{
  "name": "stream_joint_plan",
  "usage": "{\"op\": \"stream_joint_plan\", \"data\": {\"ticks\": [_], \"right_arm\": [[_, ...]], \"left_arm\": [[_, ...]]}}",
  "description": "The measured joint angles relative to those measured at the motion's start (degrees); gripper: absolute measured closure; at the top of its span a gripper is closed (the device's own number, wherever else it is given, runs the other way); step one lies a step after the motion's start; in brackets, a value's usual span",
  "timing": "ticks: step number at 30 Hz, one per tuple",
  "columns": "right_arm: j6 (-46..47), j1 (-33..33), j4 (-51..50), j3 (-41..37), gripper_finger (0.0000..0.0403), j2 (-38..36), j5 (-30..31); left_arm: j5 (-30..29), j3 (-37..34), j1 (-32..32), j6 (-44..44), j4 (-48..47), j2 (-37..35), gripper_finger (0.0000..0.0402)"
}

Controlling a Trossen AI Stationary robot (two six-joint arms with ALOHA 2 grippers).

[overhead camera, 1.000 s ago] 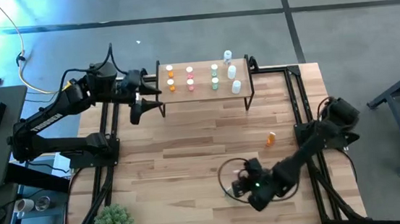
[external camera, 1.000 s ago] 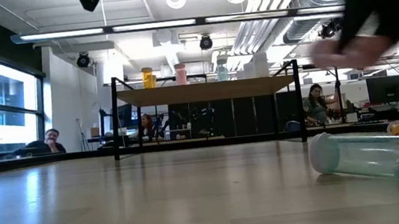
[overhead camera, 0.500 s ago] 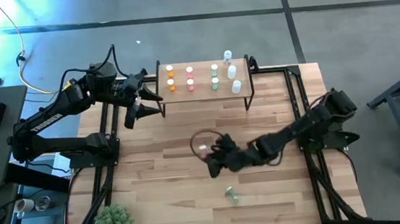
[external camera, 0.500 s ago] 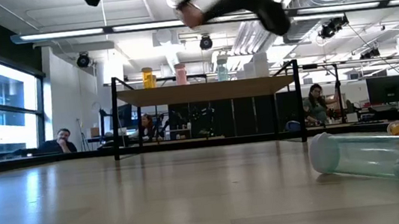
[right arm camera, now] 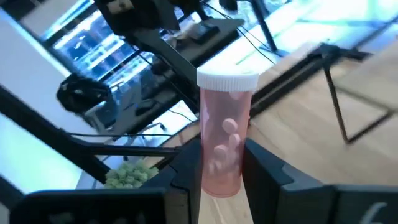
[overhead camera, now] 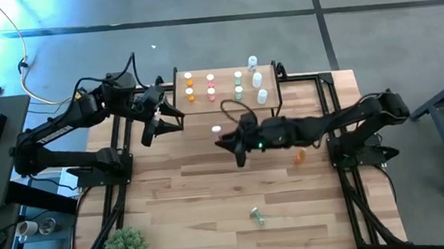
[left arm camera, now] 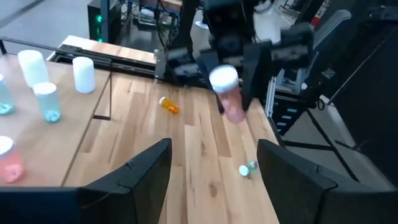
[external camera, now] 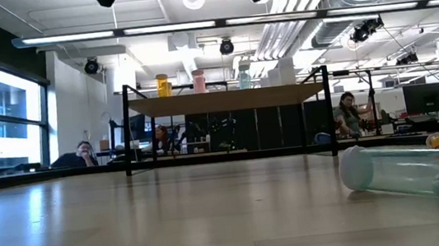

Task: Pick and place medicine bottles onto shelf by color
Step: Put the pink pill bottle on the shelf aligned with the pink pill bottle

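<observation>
Since half a second ago, the right end effector (overhead camera: 224,135) has risen toward the shelf (overhead camera: 228,100), pinching a translucent pink bottle (right arm camera: 222,140) with a ribbed white cap; the left end effector (left arm camera: 214,165) hovers spread beside the shelf's left end; a green bottle (external camera: 412,174) lies on the wooden worktop (overhead camera: 188,200), partly cut off.

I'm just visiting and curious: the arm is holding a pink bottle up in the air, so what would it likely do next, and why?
Probably carry it on toward the shelf: the right gripper grips the pink bottle upright just short of it, and pink bottles already stand in a column there.
</observation>
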Motion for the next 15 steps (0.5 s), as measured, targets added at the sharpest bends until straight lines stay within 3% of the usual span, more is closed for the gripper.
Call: {"op": "stream_joint_plan", "data": {"ticks": [15], "right_arm": [[-20.4, -13.0, 1.0, 5.9, 0.0324, -3.2, -22.8]], "left_arm": [[-0.5, 0.0, -1.3, -9.5, 21.9, 9.1, 0.0174]]}}
